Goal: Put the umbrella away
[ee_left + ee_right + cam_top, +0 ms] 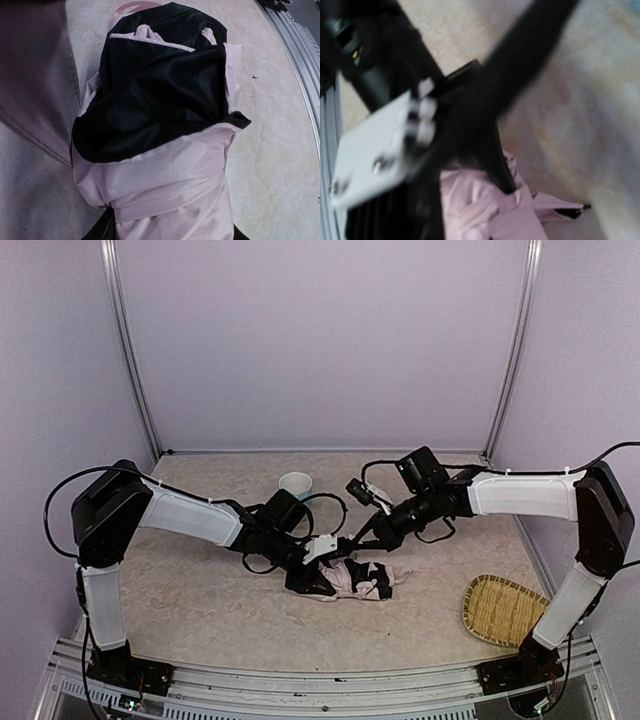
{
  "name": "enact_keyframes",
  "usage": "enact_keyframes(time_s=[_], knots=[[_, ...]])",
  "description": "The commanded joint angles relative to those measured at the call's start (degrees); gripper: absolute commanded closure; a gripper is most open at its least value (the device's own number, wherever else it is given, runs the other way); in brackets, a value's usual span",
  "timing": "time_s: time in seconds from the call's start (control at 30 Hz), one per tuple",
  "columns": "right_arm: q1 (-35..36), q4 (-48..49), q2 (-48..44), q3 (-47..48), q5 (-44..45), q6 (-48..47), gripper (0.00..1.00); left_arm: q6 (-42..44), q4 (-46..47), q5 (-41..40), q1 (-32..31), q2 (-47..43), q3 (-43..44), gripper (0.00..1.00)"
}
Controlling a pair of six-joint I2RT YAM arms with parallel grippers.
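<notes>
Fabric is the trouble here: the umbrella (352, 580) lies crumpled in the middle of the table (200, 620), probably light, limp and slippery, best held where the cloth bunches tight. The left gripper (303, 578) looks clamped on it. The right gripper (362, 538) hovers just above, too blurred to tell.

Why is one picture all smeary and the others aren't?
The right wrist view is smeared, probably by motion blur, and only the pink umbrella is easy to recognise. The left wrist view is sharp up close, but its wide lens bends the table rail. The top view is clear and evenly lit, with soft shadows.
</notes>
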Motion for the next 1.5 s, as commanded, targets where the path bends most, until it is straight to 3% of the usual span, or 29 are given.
enact_keyframes(time_s=[0.0,0.3,0.53,0.73,1.13,1.47], knots=[[1.0,11.2,-4.5,-2.5,-6.6,2.4,1.00,-5.4,-10.3,3.6,0.9,3.6,-1.1,1.00],[8.2,12.4,-7.5,-6.8,-7.7,-4.6,1.00,-14.4,-8.7,4.8,5.5,6.6,2.2,1.00],[14.4,10.2,-9.2,-9.8,-1.0,-9.6,1.00,-16.8,-7.9,4.4,7.0,7.3,3.0,1.00],[23.1,1.4,-5.7,-5.3,5.9,-18.1,1.00,-18.0,-10.5,3.7,7.9,11.1,7.1,1.00],[33.3,-13.3,7.4,-5.4,30.0,-26.0,1.00,-16.5,-14.1,3.2,10.1,12.9,8.5,1.00],[34.5,-11.4,12.2,-9.8,46.6,-26.4,1.00,-13.5,-16.8,3.7,10.2,13.9,8.4,1.00]])
